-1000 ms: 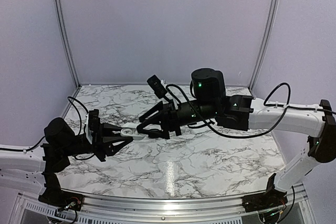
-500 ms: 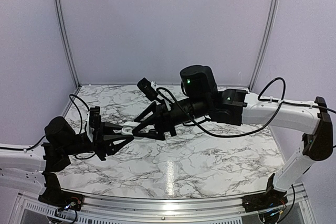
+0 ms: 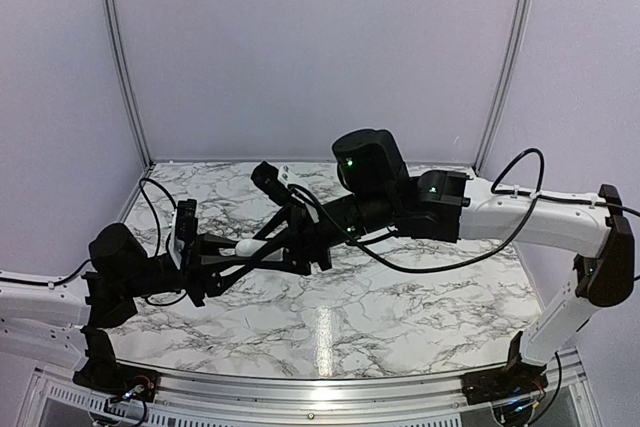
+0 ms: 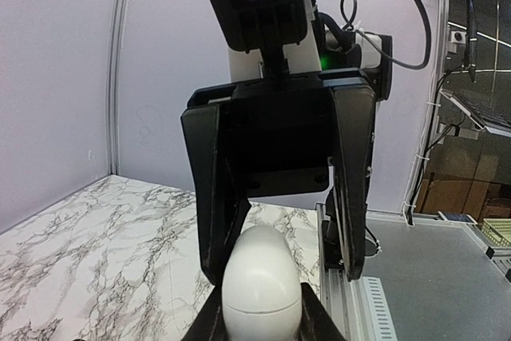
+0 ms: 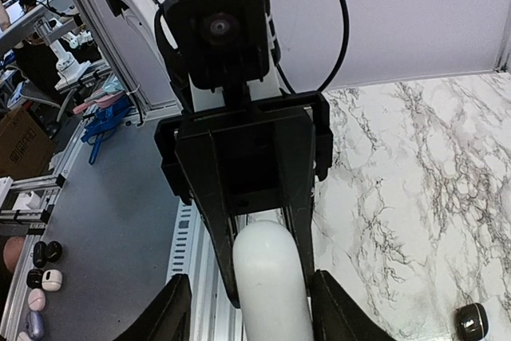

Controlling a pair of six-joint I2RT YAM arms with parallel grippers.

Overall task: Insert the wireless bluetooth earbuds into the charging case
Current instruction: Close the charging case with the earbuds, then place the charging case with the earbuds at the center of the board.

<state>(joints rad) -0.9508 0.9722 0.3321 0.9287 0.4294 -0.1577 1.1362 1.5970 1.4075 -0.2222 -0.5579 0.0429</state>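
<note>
— Top view first: where's the case?
— The white charging case (image 3: 248, 246) is held above the marble table (image 3: 420, 297), at about 8 o'clock from the frame's centre. The left gripper (image 3: 228, 257) comes at it from its 8 o'clock and the right gripper (image 3: 274, 245) from its 3 o'clock, so the two meet nose to nose.
— Which one actually has it?
— In the left wrist view the case sits at 6 o'clock with that gripper's own fingers pressed against both its sides, so the left one is clamped on it. The right gripper faces the camera with its fingers spread either side of the far end, and there's a gap at the 3 o'clock finger.
— And the right wrist view?
— The case is at 6 o'clock again, and the right gripper's own fingers stand wide at 7 and 5 o'clock, clear of it. In the 5 o'clock corner a small dark rounded thing (image 5: 471, 322) lies on the marble. I can't tell whether it's a bud.
— So how far along?
— Late, I'd judge. The case looks closed, neither gripper carries any of the earbuds, and any seated are hidden by the shut lid. Letting go and backing the right gripper away is all left
</note>
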